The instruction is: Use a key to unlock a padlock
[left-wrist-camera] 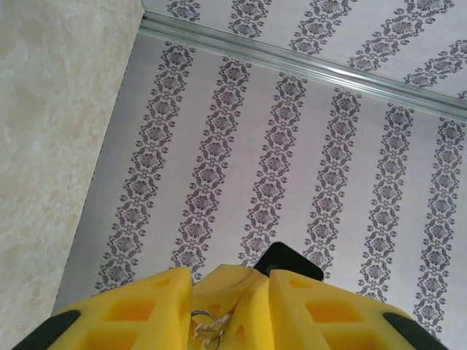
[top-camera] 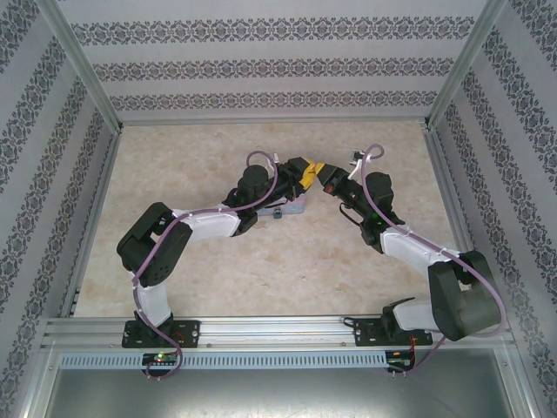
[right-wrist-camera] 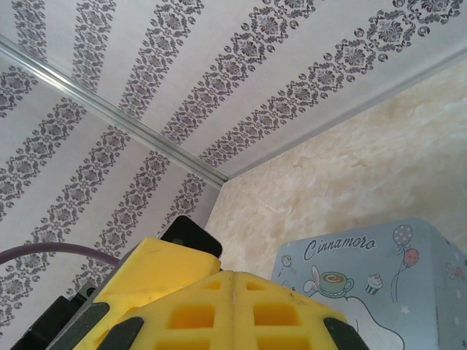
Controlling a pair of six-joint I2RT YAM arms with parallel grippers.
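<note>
My two grippers meet tip to tip near the blue tin (right-wrist-camera: 365, 284). My right gripper (right-wrist-camera: 232, 284) has its pads pressed flat together. Between my left gripper's (left-wrist-camera: 230, 281) fingers sit thin metal loops (left-wrist-camera: 208, 326), cut off below. Whether they are padlock shackle or key ring, and how firmly I grip, I cannot tell.

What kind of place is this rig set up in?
Most likely a purpose-built robot test cell, not a real room. Patterned wallpaper panels wall in a marble-look tabletop, aluminium frame rails run along the edges, and the left arm and right arm are bolted at the near rail.
</note>
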